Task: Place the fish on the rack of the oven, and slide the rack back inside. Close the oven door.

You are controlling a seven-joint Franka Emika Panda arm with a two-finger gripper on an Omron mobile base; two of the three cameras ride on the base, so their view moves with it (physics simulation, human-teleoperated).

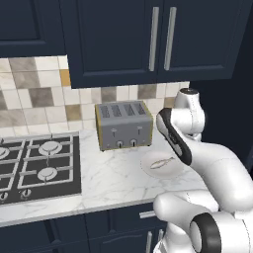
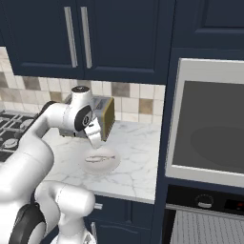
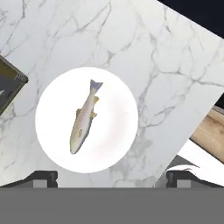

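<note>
The hand (image 3: pixel 111 177), fingers spread wide and holding nothing, hung above the fish (image 3: pixel 84 118), which lay on the white plate (image 3: pixel 122 105) on the worktop (image 3: pixel 166 65), long axis from 1 to 7 o'clock

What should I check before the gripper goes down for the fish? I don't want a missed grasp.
1. Fish lies alone on the white plate, nothing on top: ok.
2. Gripper is open, fingertips wide apart: ok.
3. Gripper sits above the plate, apart from the fish: ok.
4. Fish centred between the fingertips: not ok, it lies left of centre in the hand view.
5. Toaster stands clear of the plate: ok.
6. Rack pulled out to take the fish: ok, it shows below the oven's control panel.
</note>
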